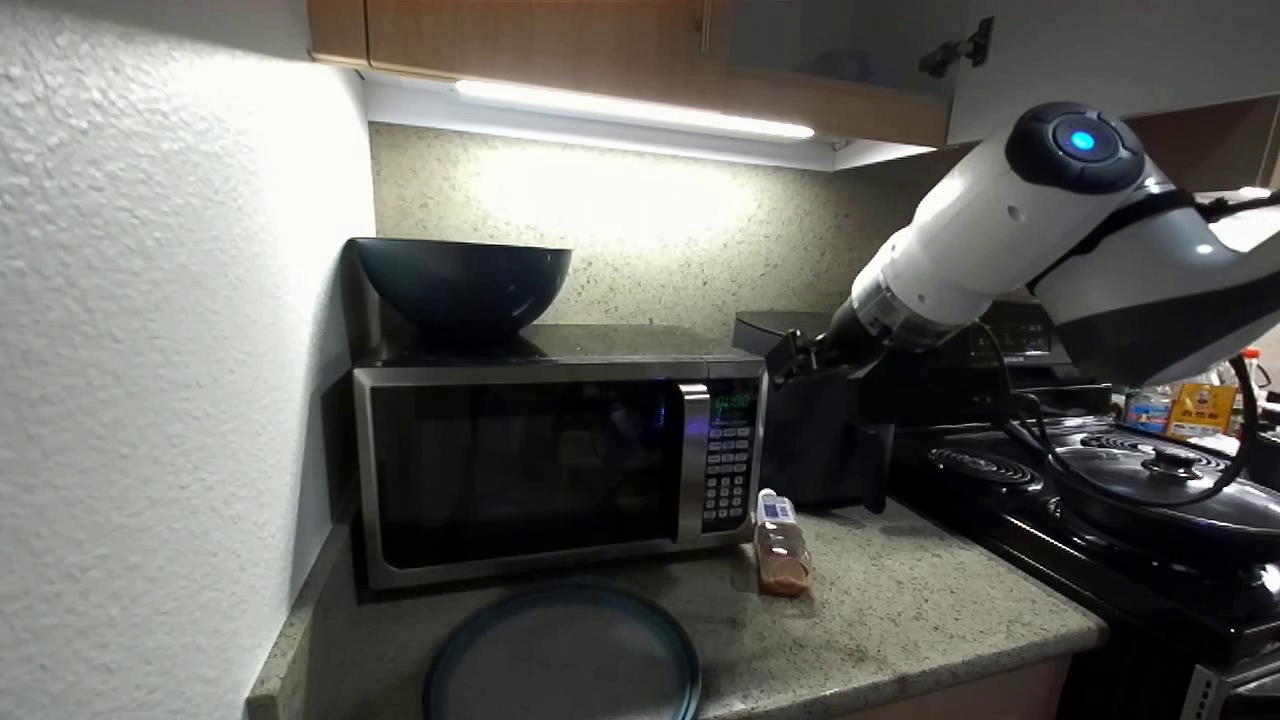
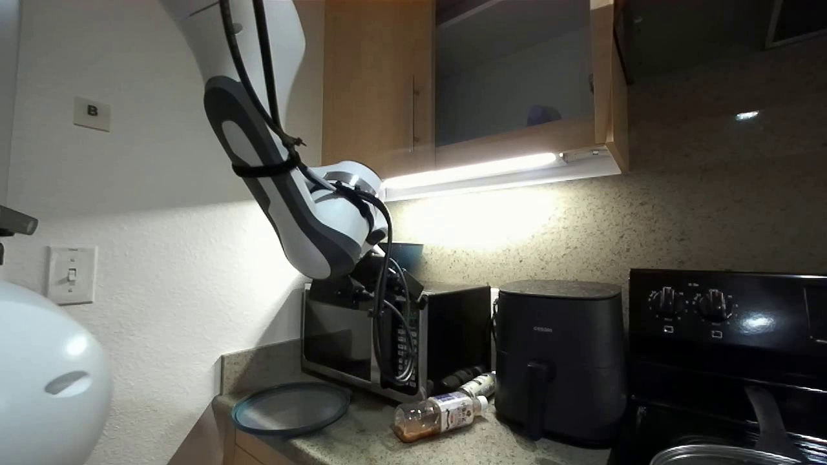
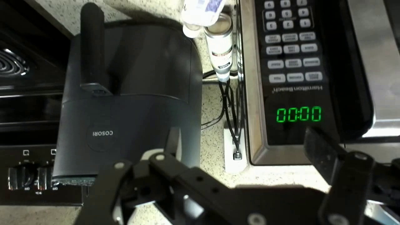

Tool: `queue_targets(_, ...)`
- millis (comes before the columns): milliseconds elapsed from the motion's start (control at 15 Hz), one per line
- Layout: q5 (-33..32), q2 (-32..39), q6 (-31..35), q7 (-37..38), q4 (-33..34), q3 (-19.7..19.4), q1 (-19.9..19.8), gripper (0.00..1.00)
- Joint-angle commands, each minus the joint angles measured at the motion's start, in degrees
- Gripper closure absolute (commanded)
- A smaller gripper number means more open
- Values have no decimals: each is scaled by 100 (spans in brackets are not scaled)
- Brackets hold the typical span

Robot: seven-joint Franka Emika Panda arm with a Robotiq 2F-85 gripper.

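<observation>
A: State of the gripper (image 3: pixel 242 132)?
B: Jaws spread wide. Hovers near the microwave (image 1: pixel 530 470), close to its upper front corner; contact unclear.
A: Microwave position?
B: On the worktop (image 1: pixel 900 590), dark bowl (image 1: pixel 465 285) on top, air fryer (image 2: pixel 562 368) just beside it.
A: Bottle (image 2: pixel 440 415)?
B: Lying on its side, some brown contents inside, near the microwave's front corner.

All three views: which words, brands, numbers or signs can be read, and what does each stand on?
"COSORI", upside down in the wrist view: air fryer.
"Hamilton Beach", likewise upside down: microwave.
"00:00": microwave display.
"1" to "9": number keys.
"B": wall sign.
Too small or blurred to read: the other buttons, labels on the clear bottle and slim bottle, the yellow packet, markings by the stove knobs.
</observation>
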Motion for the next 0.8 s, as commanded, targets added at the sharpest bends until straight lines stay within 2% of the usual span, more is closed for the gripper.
queue_targets(0,18,-310,27,318,-444,11,17,0)
queue_targets(333,258,-172,528,43,-778,-145,12,0)
queue_targets(400,306,-92,434,-6,-758,-144,-1,0)
queue_targets(467,87,-137,298,207,-677,-76,28,0)
queue_targets(733,172,24,388,142,-640,-152,29,0)
